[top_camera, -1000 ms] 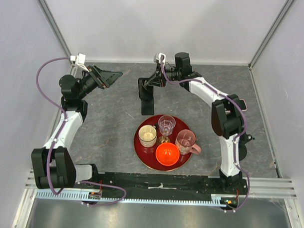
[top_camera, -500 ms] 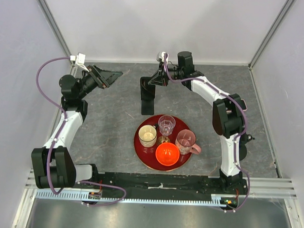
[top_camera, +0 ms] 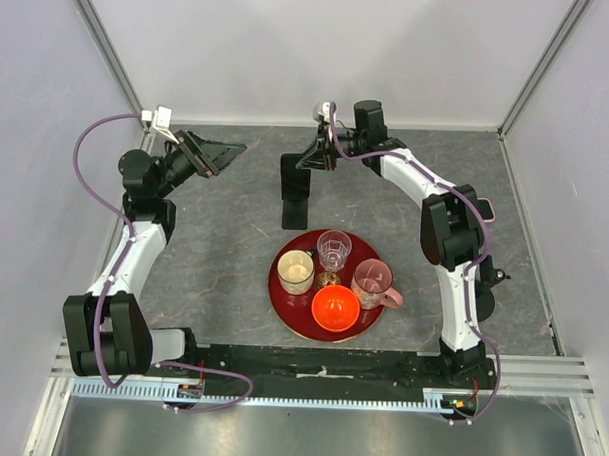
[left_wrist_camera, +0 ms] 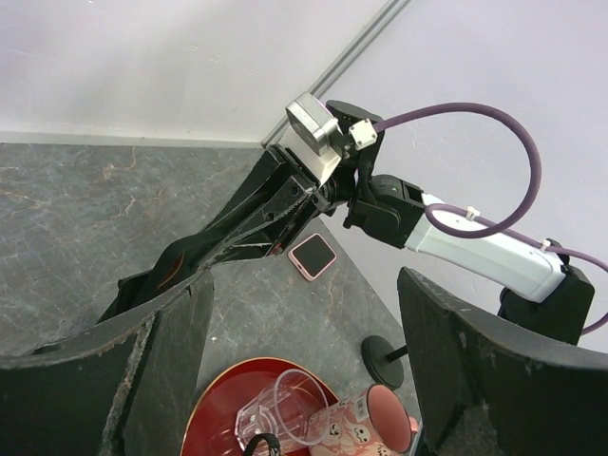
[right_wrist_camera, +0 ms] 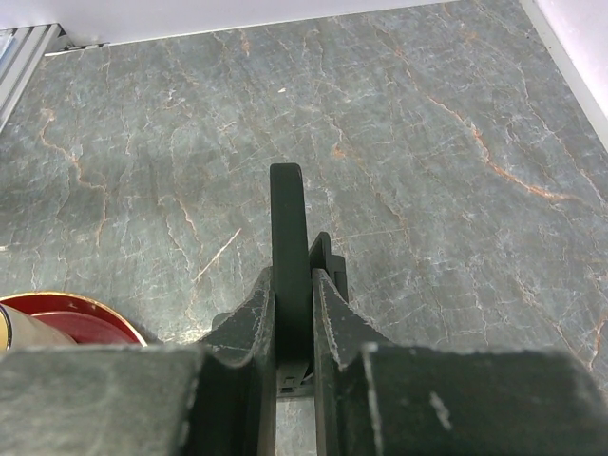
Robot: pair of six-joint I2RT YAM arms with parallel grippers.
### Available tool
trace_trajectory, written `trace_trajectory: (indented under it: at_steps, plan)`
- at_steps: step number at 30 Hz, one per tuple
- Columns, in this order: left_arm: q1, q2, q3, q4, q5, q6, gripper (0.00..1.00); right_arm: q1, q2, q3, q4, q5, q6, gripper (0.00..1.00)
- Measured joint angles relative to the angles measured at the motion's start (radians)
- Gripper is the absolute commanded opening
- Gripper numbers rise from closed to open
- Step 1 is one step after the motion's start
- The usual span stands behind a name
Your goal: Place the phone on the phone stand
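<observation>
The pink-cased phone [top_camera: 488,207] lies flat by the right wall, half hidden behind my right arm; the left wrist view shows it [left_wrist_camera: 313,256] screen up. Another black object, with a round disc base [left_wrist_camera: 380,350] and thin post, stands near the right arm's lower link [top_camera: 488,298]. My right gripper [top_camera: 309,160] is shut on an upright black slab-shaped folding phone stand [top_camera: 295,200] at the back centre, its edge pinched between the fingers [right_wrist_camera: 288,218]. My left gripper [top_camera: 222,153] hangs open and empty at the back left, far from the phone.
A red round tray [top_camera: 282,297] in front of the centre holds a cream cup [top_camera: 295,272], a clear glass [top_camera: 334,249], a pink patterned mug [top_camera: 373,282] and an orange bowl [top_camera: 335,308]. White walls close in the back and both sides.
My right gripper has shifted slightly toward the back and right with the black slab in it. The left arm has not moved.
</observation>
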Motion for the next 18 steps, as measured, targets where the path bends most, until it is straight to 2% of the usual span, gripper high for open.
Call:
trace_trajectory:
  at_steps: [3,5,12,14,15,18]
  plan:
    - [0.0,0.0,0.0,0.003,0.002,-0.004,0.84,0.0,0.0,0.0,-0.003,0.002,-0.003,0.01]
    - [0.0,0.0,0.0,0.006,0.003,-0.006,0.84,0.001,0.0,0.0,-0.005,0.009,-0.004,0.08]
    - [0.0,0.005,0.0,0.016,0.006,-0.012,0.84,0.017,0.0,0.023,-0.038,0.072,-0.02,0.43]
    - [0.0,0.006,0.0,0.016,0.006,-0.012,0.84,0.022,0.0,0.026,-0.041,0.106,-0.029,0.49]
    - [0.0,0.006,0.0,0.016,0.007,-0.012,0.84,0.024,0.0,0.026,-0.041,0.122,-0.037,0.56]
    - [0.0,0.006,0.0,0.017,0.007,-0.014,0.84,0.026,0.0,0.025,-0.042,0.169,-0.049,0.63]
